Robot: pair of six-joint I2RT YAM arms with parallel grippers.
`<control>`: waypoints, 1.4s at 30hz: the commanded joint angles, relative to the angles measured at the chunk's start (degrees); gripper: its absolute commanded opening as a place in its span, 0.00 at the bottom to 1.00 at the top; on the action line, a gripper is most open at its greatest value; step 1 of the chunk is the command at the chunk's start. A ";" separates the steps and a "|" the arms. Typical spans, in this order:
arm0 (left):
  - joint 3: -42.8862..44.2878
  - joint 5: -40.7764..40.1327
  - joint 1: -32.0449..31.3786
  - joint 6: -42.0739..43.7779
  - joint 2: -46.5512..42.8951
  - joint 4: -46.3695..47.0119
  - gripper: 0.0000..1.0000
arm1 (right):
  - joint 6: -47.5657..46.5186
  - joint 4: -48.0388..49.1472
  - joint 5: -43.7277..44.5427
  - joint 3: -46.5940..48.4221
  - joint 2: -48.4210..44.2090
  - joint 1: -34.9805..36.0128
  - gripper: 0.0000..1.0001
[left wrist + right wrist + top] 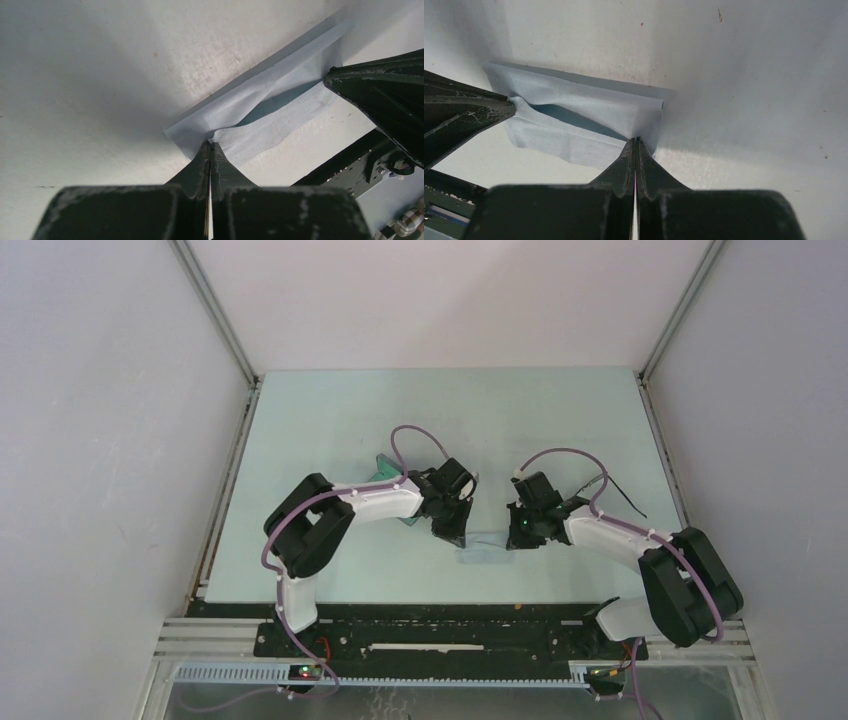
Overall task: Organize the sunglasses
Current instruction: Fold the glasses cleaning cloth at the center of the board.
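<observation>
A pale blue cloth (484, 546) lies partly folded on the table between my two grippers. My left gripper (456, 532) is shut on the cloth's left edge, seen close in the left wrist view (211, 144), where the cloth (270, 107) stretches away to the upper right. My right gripper (516, 530) is shut on the cloth's right edge, seen close in the right wrist view (636, 139), with the cloth (584, 112) folded over. The sunglasses (622, 495) show only as thin black wire behind my right arm, partly hidden.
A teal-grey thing (381, 468) peeks out behind my left forearm, mostly hidden. The pale table (450, 410) has white walls on three sides and a metal rail at the left edge (222, 500). The opposite gripper's finger shows in each wrist view (385, 95) (459, 115).
</observation>
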 commanded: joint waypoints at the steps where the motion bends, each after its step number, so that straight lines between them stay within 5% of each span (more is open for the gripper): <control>1: 3.66 0.70 -0.32 0.29 -0.64 -0.01 0.00 | -0.49 -0.21 0.21 1.94 -1.67 0.45 0.00; 24: 3.50 -0.15 -0.27 0.60 -2.47 -1.45 0.00 | 1.08 -1.44 1.46 1.33 -5.02 1.40 0.00; 28: 4.27 -0.05 -0.25 0.83 -2.08 -1.54 0.00 | -0.13 -1.13 0.49 1.40 -4.42 1.77 0.20; 42: 6.42 -0.20 0.75 1.53 -0.36 -3.17 0.00 | -2.51 -0.84 0.57 2.71 -0.71 3.16 0.32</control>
